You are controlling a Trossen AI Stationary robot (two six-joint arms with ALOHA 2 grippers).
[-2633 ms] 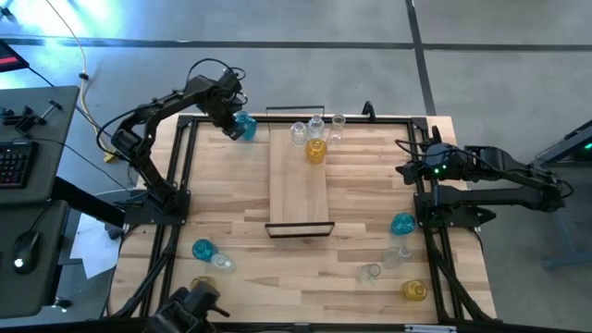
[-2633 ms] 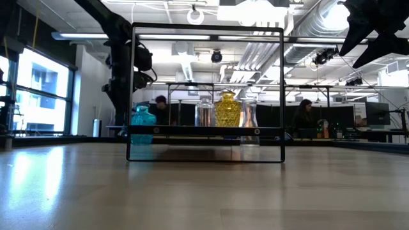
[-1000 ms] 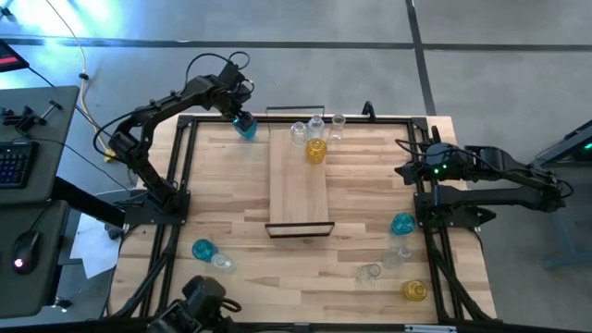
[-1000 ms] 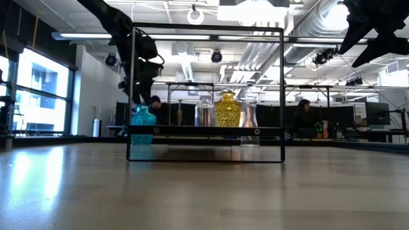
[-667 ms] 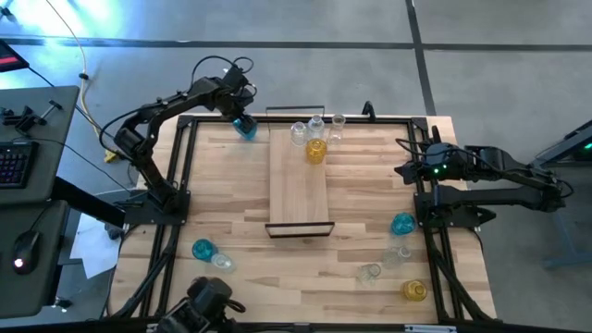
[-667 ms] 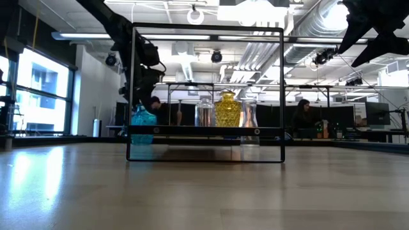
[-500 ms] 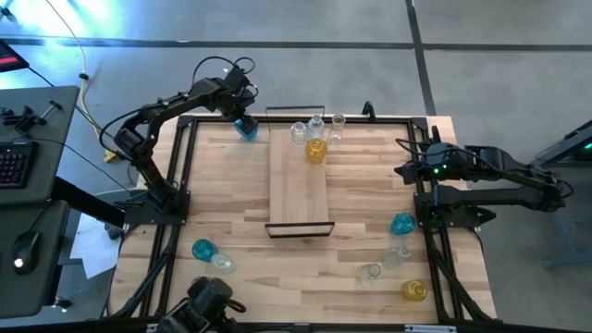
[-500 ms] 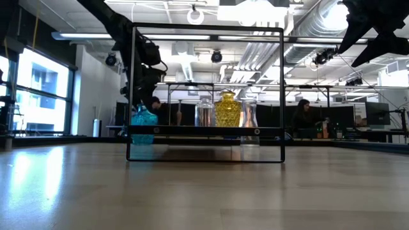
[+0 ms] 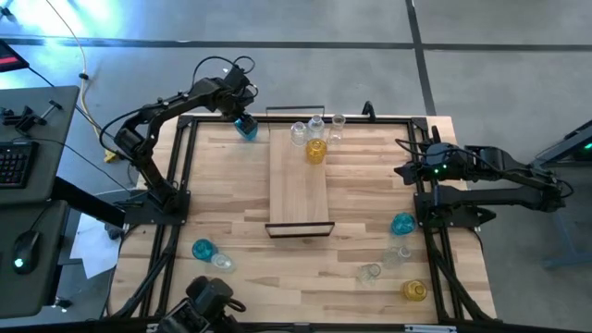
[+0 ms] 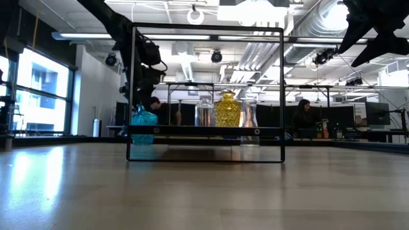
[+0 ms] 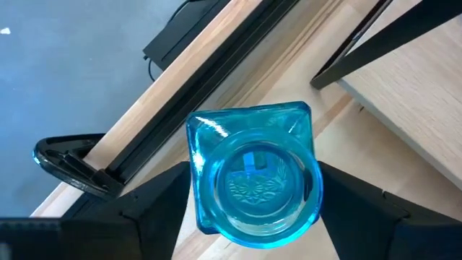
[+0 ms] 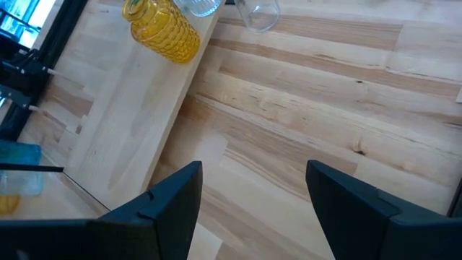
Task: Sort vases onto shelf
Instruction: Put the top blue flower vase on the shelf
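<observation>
A teal vase (image 9: 247, 129) stands by its base on the table's far left, just left of the shelf (image 9: 299, 190). My left gripper (image 9: 242, 118) points steeply down over it. In the left wrist view the vase (image 11: 253, 180) fills the gap between the two fingers. A yellow vase (image 9: 315, 151) and two clear vases (image 9: 299, 133) stand on the shelf's far end. One more clear vase (image 9: 339, 123) stands on the table beside it. My right gripper (image 9: 404, 170) waits open at the table's right edge, holding nothing. My left gripper has one finger (image 11: 155, 209) on each side of the teal vase's upper part (image 11: 198, 184), coming from above. I cannot tell whether the fingers touch the glass. The vase stands upright on the table.
Loose vases stand at the near right: teal (image 9: 402, 223), two clear (image 9: 398, 254) and yellow (image 9: 413, 290). A teal (image 9: 203, 249) and a clear vase (image 9: 222, 262) stand at the near left. The shelf's black end frame (image 10: 208, 89) rises close to the teal vase.
My left gripper, which stood at the teal vase's left side a couple of seconds ago, has come over the vase toward the shelf. In the last second it has stayed almost still there. The vase stands where it was.
</observation>
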